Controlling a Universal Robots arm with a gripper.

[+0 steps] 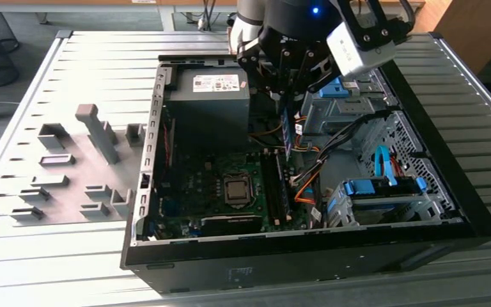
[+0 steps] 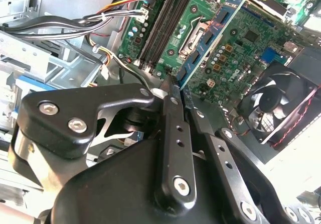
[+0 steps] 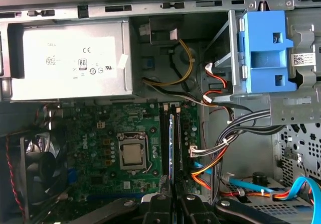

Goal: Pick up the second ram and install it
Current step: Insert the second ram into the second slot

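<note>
Because the ram (image 2: 208,38) must go edge-first into a slot, the gripper (image 2: 175,91) has its jaws clamped on the stick's top long edge, so it hangs thin and upright above the motherboard (image 3: 108,128). Beyond the motherboard sits the power supply (image 3: 67,61), clear of the descent.

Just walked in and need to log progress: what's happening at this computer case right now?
The arm's gripper is shut on the second ram, a thin blue-green stick held on edge above the open computer case. In the first wrist view the stick lines up with the long black motherboard slots beside the processor socket. It looks not yet seated. The grey fixture blocks stand on the table outside the case.
</note>
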